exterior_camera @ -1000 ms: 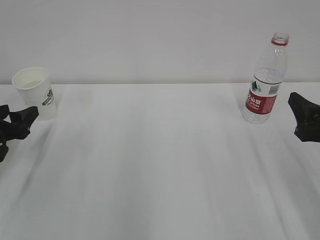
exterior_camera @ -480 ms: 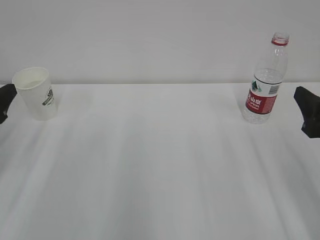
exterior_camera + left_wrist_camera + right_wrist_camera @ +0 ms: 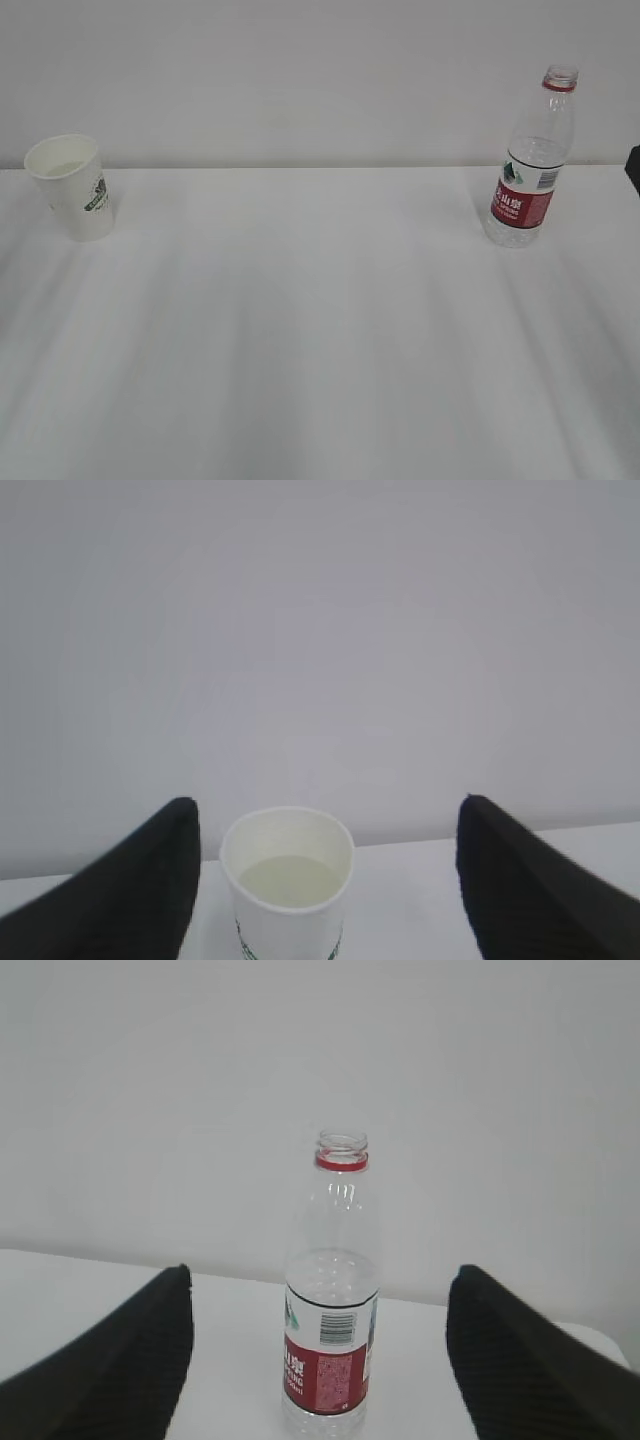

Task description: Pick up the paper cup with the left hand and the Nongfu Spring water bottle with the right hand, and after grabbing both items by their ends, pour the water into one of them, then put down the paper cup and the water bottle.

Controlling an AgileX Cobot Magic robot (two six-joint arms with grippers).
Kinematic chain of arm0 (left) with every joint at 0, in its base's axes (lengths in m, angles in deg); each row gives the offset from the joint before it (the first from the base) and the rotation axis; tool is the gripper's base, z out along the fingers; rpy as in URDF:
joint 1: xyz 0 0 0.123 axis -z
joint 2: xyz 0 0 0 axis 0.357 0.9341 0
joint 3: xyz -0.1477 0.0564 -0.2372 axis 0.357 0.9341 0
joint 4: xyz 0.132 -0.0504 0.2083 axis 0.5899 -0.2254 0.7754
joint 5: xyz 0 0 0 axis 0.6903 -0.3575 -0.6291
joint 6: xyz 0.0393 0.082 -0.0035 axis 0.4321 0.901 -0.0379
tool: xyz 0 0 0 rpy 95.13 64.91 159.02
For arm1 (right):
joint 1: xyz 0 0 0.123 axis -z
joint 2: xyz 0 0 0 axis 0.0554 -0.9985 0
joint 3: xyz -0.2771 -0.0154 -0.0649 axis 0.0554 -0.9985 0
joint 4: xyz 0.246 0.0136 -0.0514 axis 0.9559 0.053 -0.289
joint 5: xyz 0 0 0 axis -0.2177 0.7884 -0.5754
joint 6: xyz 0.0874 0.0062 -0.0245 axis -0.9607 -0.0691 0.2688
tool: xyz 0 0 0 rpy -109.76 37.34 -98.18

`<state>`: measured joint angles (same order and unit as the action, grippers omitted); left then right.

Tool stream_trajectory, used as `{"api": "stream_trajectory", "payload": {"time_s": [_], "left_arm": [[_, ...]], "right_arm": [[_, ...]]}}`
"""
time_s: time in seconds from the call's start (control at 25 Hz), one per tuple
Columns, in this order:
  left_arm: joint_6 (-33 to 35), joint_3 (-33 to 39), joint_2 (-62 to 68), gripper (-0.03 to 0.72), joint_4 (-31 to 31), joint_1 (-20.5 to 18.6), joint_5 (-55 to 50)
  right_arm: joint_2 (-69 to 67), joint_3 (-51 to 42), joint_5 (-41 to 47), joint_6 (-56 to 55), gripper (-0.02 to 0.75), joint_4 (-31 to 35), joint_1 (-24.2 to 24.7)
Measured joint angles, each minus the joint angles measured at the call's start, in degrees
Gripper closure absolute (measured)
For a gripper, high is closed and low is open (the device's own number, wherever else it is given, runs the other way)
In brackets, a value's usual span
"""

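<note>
The white paper cup stands upright at the table's far left, logo near its base. In the left wrist view the paper cup sits ahead of and between the open jaws of my left gripper, untouched; a pale level surface inside looks like water. The uncapped Nongfu Spring water bottle stands upright at the far right. My right gripper is open, with the bottle ahead between its jaws, apart from both. How much water the bottle holds is unclear.
The white table runs back to a plain white wall. A dark sliver of the right arm shows at the exterior view's right edge. The left arm is outside that view.
Both grippers have drawn outward: the left has left the exterior view past its left edge, the right has slid almost off the right edge. Cup and bottle stand where they were.
</note>
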<state>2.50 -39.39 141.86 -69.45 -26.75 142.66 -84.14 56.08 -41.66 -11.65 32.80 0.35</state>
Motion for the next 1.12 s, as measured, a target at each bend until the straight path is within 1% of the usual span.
{"api": "stream_trajectory", "payload": {"time_s": [0.12, 0.28, 0.52, 0.8, 1.0, 1.12], "left_arm": [[-0.26, 0.09, -5.09, 0.101, 0.00, 0.00, -4.80], [-0.51, 0.31, -12.51, 0.101, 0.00, 0.00, -11.73], [-2.42, 0.43, -24.22, 0.102, 0.00, 0.00, -19.79], [-3.23, 0.53, -37.18, 0.105, 0.00, 0.00, -32.28], [-3.27, 0.53, -44.11, 0.123, 0.20, 0.25, -40.07], [-3.27, 0.53, -47.22, 0.135, 0.69, 1.66, -44.17]], "right_arm": [[4.02, 0.00, 3.31, 0.00, 0.145, 0.00, 0.00], [9.72, 1.09, 11.46, 0.00, 0.145, 0.00, 0.00], [18.88, 1.32, 19.83, 0.00, 0.146, 0.00, 0.00], [30.20, 1.43, 29.79, 0.00, 0.146, 0.00, 0.00], [35.58, 3.97, 41.86, 0.00, 0.146, -0.34, 0.00], [37.52, 6.16, 48.11, 0.00, 0.146, -0.45, 0.00]]}}
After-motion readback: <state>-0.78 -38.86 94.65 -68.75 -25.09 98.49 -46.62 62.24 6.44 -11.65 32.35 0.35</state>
